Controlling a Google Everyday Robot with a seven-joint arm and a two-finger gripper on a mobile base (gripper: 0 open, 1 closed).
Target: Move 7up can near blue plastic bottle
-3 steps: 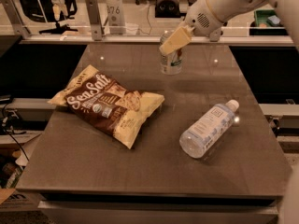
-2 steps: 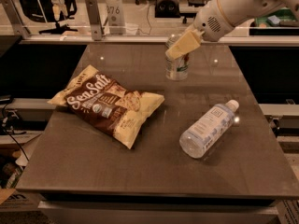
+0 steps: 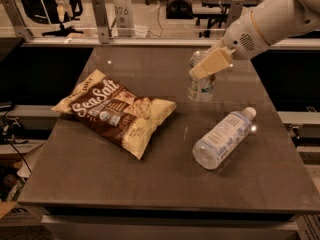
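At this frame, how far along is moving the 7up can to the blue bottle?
Done: the gripper is at the top of the 7up can, which stands upright toward the far side of the table. In hand: the carry toward the bottle. Left: a gap separates the can from the blue plastic bottle, which lies on its side nearer the camera, so the can must be brought beside it.

7up can (image 3: pixel 200 90): silver-white, green markings, upright, its upper part clasped from the right by the gripper (image 3: pixel 210 64). Blue plastic bottle (image 3: pixel 222 138): clear, pale label, white cap, lying on its side just in front of the can, not touching.
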